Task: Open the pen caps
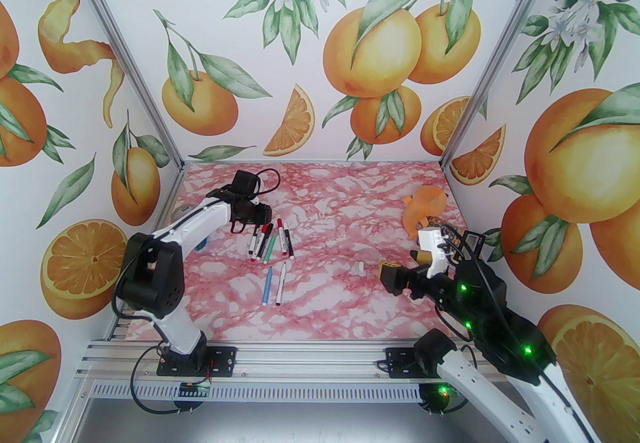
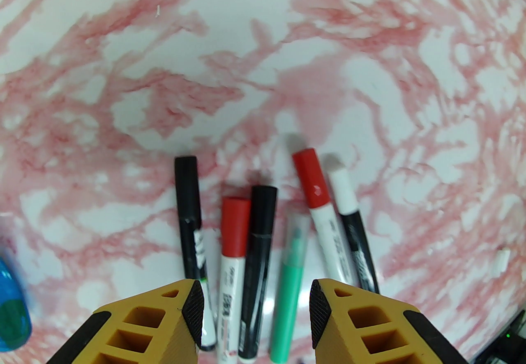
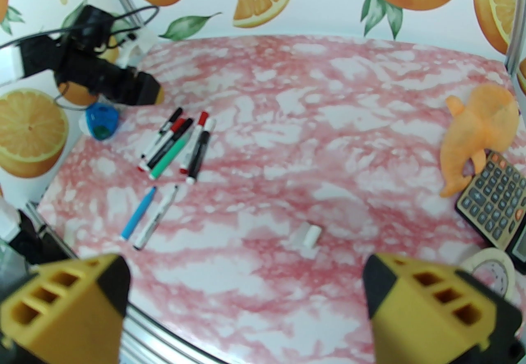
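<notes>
**Left gripper** (image 2: 257,305) (yellow fingers, black pads): the jaws stand partway apart and released, clasping nothing. It is poised over a row of six pens on the pink-and-white marbled table top (image 2: 246,46).

- **In the gap between its fingers**, three barrels lie side by side:
  - a red-capped white pen (image 2: 232,276) with print on the barrel;
  - an all-black pen (image 2: 257,272);
  - a green plastic pen (image 2: 289,288), whose pale cap is too blurred to describe.
- **Just outside its left finger**, partly hidden by the pad, lies a black-capped pen (image 2: 193,239).
- **Just outside its right finger** lie a second red-capped white pen (image 2: 324,218) and, touching it, a white-capped black pen (image 2: 353,226).
- All six caps are seated on their barrels. They point away from the gripper, ahead of the fingertips.
- **To the far left of this gripper** rests a rounded blue-and-green object (image 3: 100,122).

**Right gripper** (image 3: 245,292) (same build): the jaws are spread wide and empty, raised over the near edge of the table.

- **Ahead of it, nearer its right finger**, a stubby white plastic cap (image 3: 306,236) lies loose on the surface.
- **Ahead of its left finger**, a slim blue pen (image 3: 138,214) and a slim white pen (image 3: 156,217) lie side by side. They are apart from the six-pen row, which is farther off in the same direction.
- **Beyond its right finger** sit an orange soft toy (image 3: 476,124), a dark keypad calculator (image 3: 493,206) and a pale roll of tape (image 3: 493,272).
</notes>
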Tool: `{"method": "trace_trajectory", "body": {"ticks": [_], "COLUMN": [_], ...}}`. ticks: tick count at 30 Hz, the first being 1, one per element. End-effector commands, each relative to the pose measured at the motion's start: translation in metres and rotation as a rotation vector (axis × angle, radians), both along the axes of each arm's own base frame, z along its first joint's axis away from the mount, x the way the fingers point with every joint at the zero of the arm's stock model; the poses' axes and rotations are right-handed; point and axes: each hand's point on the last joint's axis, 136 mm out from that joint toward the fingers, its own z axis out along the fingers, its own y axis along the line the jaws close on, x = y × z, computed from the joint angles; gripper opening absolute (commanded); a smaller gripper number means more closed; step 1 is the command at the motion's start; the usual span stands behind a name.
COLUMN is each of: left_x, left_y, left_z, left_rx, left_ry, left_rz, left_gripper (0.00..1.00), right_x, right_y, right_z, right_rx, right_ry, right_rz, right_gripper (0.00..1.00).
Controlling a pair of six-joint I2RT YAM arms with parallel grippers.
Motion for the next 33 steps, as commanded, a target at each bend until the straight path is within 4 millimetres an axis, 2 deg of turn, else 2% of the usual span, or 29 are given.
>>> {"method": "trace_trajectory", "body": {"ticks": [1,3,14,21,33], "left_x": [0.010,0.010,-0.007,-0.014,-0.019], "left_y": [0.015,0.019,0.014,0.028,0.035], "left_z": [0.001,-0.005,-0.046,-0.062,-0.081], "left_rx": [0.067,0.063,0.034,0.092,0.132], "left_ry": [0.009,0.024,0.150,0.185,0.234], "left_rz": [0.012,0.030,0.013,0.047,0.034], "left_gripper": [0.46,0.44,0.40,0.37,0.33], "right_x": [-0.010,-0.009,-0.005,-0.002,0.000], "right_y": [0.008,0.010,0.006,0.009,0.006], "right_z": [-0.005,-0.014,-0.019,-0.023,-0.024], "right_rx": [0.005,0.004,0.001,-0.009,-0.011], "right_ry": [0.025,0.041,0.039,0.058,0.063], "right_rz": [0.066,0.072,0.041,0.045,0.030], "right_gripper": [1.00,1.00,1.00,1.00,1.00]}}
